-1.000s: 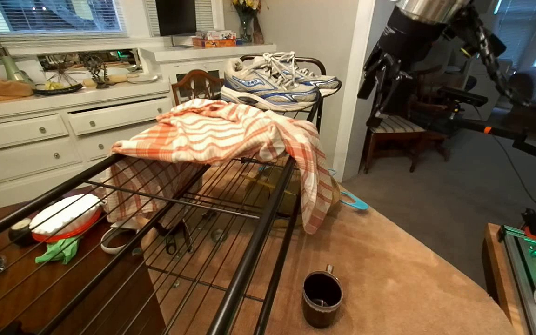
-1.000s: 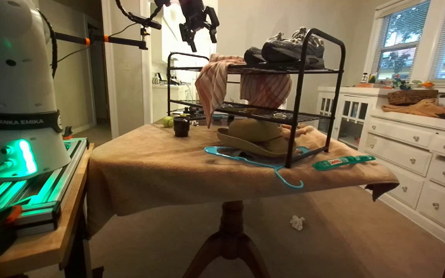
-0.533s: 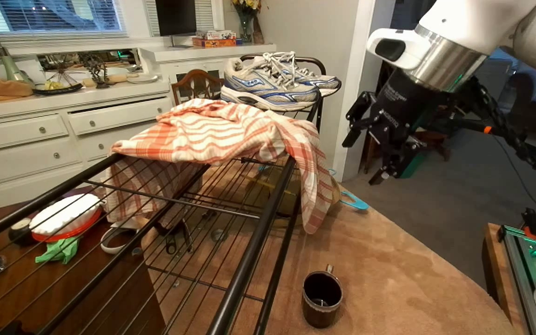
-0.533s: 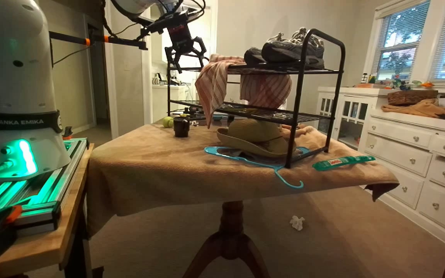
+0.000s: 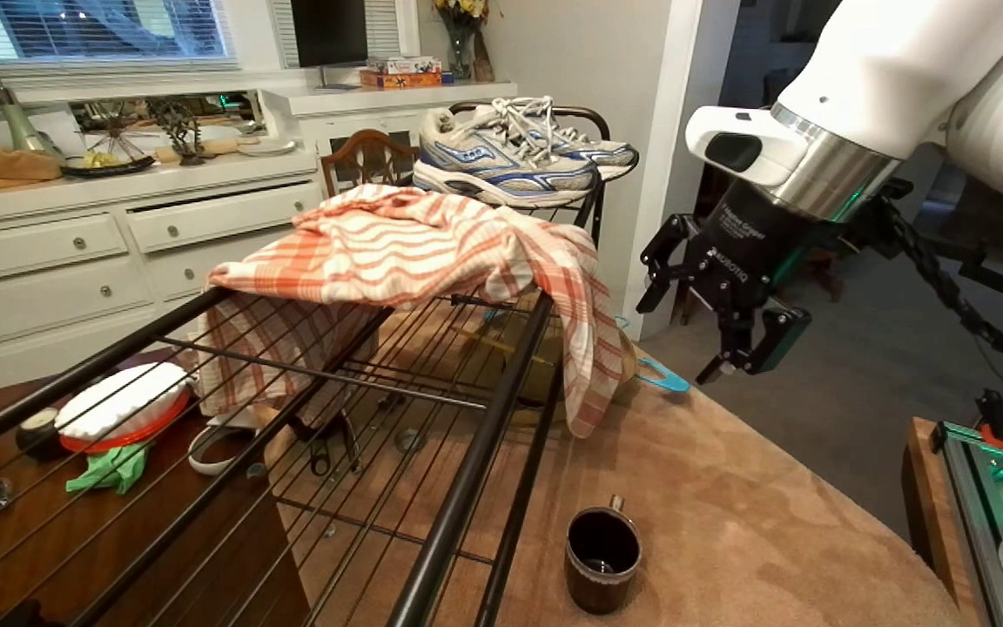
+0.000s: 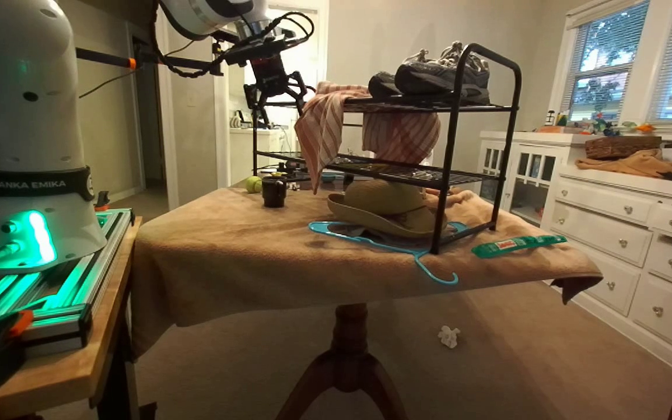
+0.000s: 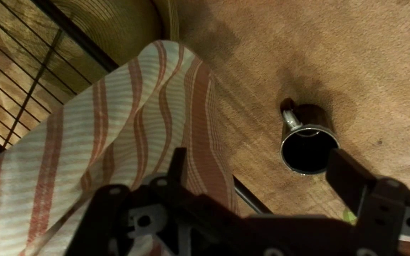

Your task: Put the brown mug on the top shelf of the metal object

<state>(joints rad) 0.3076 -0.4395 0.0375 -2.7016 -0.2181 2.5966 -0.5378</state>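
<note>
The brown mug stands upright on the tan cloth beside the rack, and it also shows in an exterior view. In the wrist view the mug lies below the fingers, its handle toward the upper left. The metal object, a black wire rack, shows in both exterior views; its top shelf holds a towel and sneakers, with bare rods at the near end. My gripper is open and empty, well above the mug and apart from it. In the wrist view the gripper has its fingers wide apart.
A striped towel hangs over the rack's edge near the gripper. Sneakers stand at the rack's far end. A straw hat sits under the rack. A blue hanger and a green packet lie on the cloth.
My gripper has come down from high beside the rack, fast at first, then by a smaller amount. The mug, towel and rack have not moved.
</note>
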